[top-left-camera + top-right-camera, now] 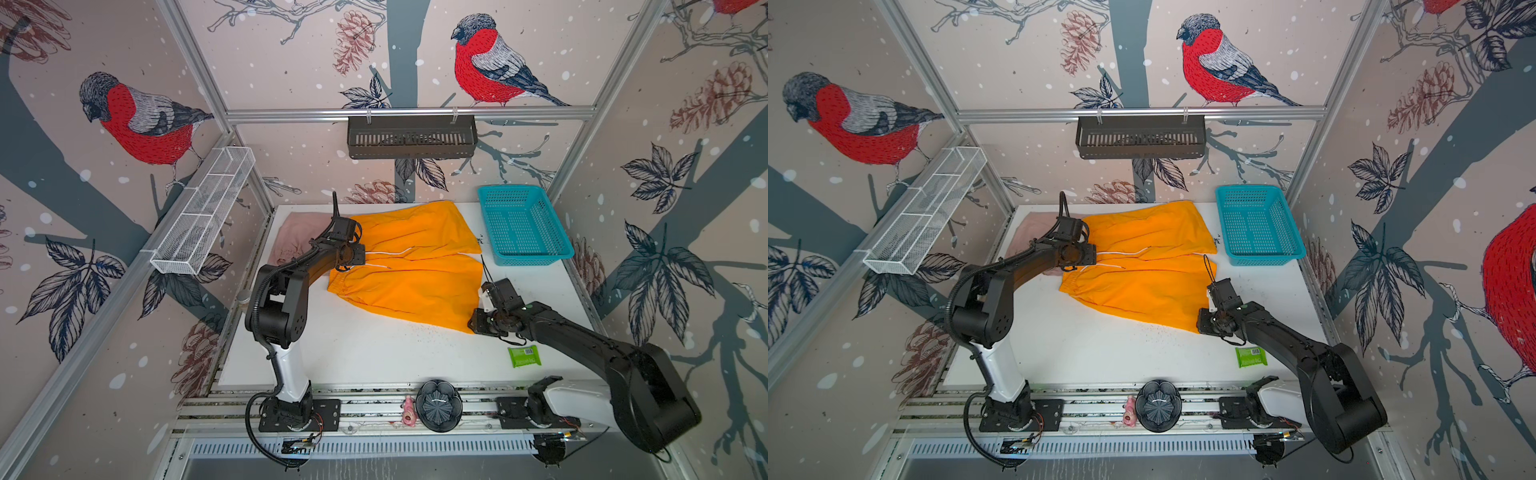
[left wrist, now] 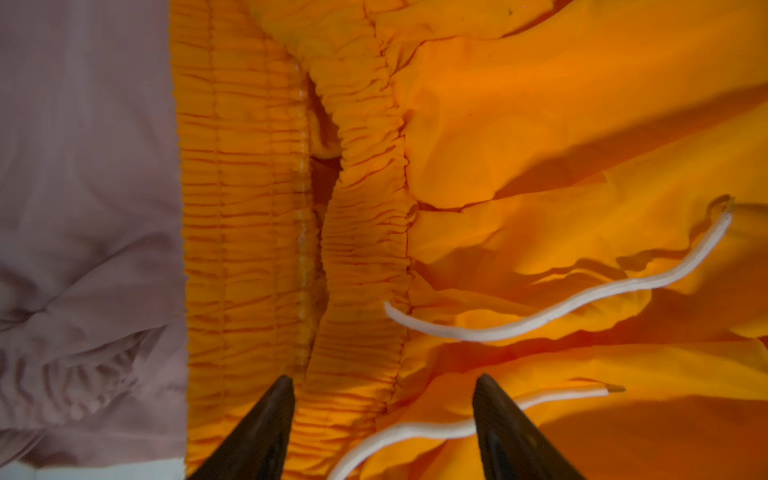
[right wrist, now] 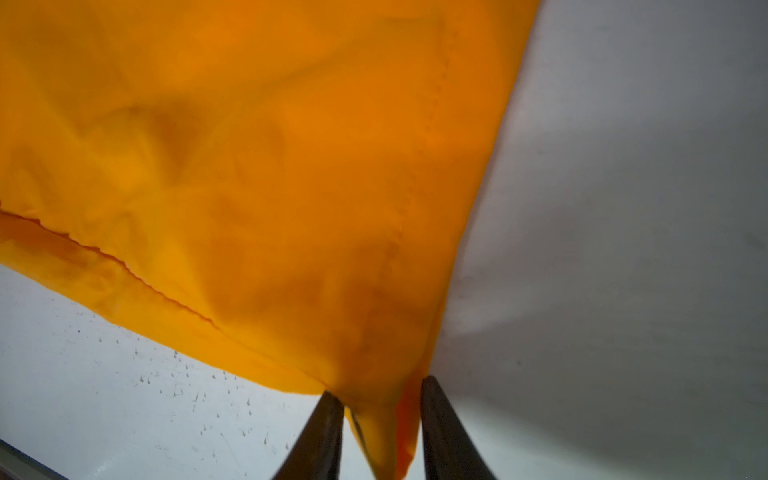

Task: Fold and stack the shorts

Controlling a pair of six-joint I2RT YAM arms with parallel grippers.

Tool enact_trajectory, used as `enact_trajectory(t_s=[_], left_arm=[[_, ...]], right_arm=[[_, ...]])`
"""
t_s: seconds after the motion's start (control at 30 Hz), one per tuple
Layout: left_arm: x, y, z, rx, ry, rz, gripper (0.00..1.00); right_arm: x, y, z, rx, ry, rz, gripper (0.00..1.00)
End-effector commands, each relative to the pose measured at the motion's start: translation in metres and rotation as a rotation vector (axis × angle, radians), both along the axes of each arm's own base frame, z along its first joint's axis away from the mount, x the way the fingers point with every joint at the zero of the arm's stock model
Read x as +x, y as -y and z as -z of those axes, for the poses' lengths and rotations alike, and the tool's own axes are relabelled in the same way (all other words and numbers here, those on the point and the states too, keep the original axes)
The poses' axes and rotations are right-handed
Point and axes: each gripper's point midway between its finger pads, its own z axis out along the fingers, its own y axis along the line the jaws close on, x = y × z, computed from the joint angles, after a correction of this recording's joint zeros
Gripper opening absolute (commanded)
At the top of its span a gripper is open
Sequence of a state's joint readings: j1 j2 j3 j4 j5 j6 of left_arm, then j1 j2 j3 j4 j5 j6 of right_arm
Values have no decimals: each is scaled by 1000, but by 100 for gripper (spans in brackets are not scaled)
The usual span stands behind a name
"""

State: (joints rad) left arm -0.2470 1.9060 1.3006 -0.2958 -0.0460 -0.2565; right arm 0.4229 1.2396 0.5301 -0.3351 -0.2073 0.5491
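The orange shorts point(image 1: 407, 266) point(image 1: 1142, 266) lie spread on the white table point(image 1: 374, 357), waistband to the left, legs to the right. They overlap the pink shorts point(image 1: 293, 237) point(image 2: 83, 208), which lie at the far left, partly hidden by my left arm. My left gripper point(image 2: 384, 378) point(image 1: 355, 255) hovers open over the gathered orange waistband point(image 2: 249, 208), with the white drawstring point(image 2: 540, 316) running beneath its jaws. My right gripper point(image 3: 380, 386) point(image 1: 478, 322) is at the near right corner of the orange leg. Its jaws hold the hem corner point(image 3: 386, 436) pinched between them.
A teal basket point(image 1: 523, 224) stands at the back right. A green packet point(image 1: 524, 356) lies near my right arm. A black ribbed dish point(image 1: 439, 405) and a small pink figure point(image 1: 409, 410) sit on the front rail. A white wire rack point(image 1: 203, 212) and a black rack point(image 1: 411, 137) hang on the walls.
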Motion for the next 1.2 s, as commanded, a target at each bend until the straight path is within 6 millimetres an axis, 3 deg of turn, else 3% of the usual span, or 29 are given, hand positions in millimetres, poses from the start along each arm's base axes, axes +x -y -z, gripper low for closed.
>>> enact_trajectory(t_s=[0.0, 0.2, 0.5, 0.67, 0.83, 1.17], left_arm=[[12, 0, 6, 3, 15, 9, 65], [8, -10, 31, 27, -39, -28, 57], [5, -17, 37, 15, -46, -27, 60], [1, -7, 44, -58, -61, 4, 48], [3, -10, 29, -44, -42, 2, 1], [-7, -47, -18, 146, -53, -109, 0]], right_arm=[[2, 2, 2, -3, 13, 14, 34], [-1, 4, 6, 1, 1, 26, 34], [-3, 6, 10, -4, -8, 33, 34], [-3, 8, 12, -15, -9, 40, 33], [-5, 16, 16, -38, -16, 63, 33], [2, 31, 11, -79, -17, 108, 17]])
